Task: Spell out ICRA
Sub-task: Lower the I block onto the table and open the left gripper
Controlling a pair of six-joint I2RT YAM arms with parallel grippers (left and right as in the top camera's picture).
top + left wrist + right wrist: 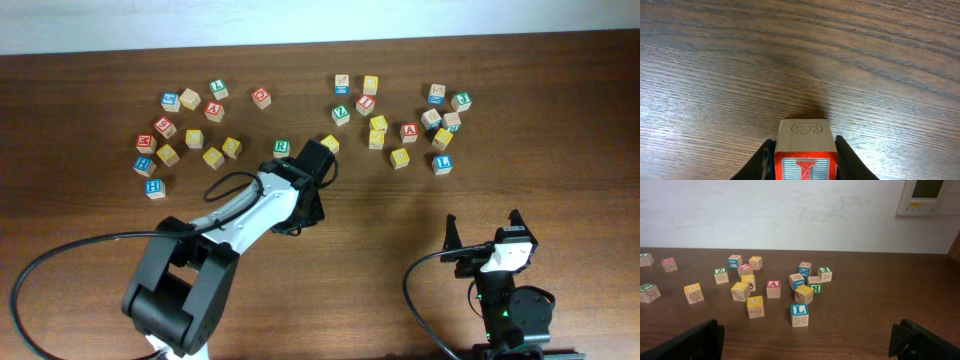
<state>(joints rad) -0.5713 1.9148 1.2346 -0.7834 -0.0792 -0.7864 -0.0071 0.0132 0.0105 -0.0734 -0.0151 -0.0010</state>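
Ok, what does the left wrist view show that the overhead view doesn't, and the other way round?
Only the left wrist: the left gripper shut on a wooden block, a red letter that looks like I on its near face and a carved curly scroll on top. Only the overhead: two loose clusters of letter blocks, among them a green R block, and the right gripper, open and empty. Both: the dark wood-grain table.
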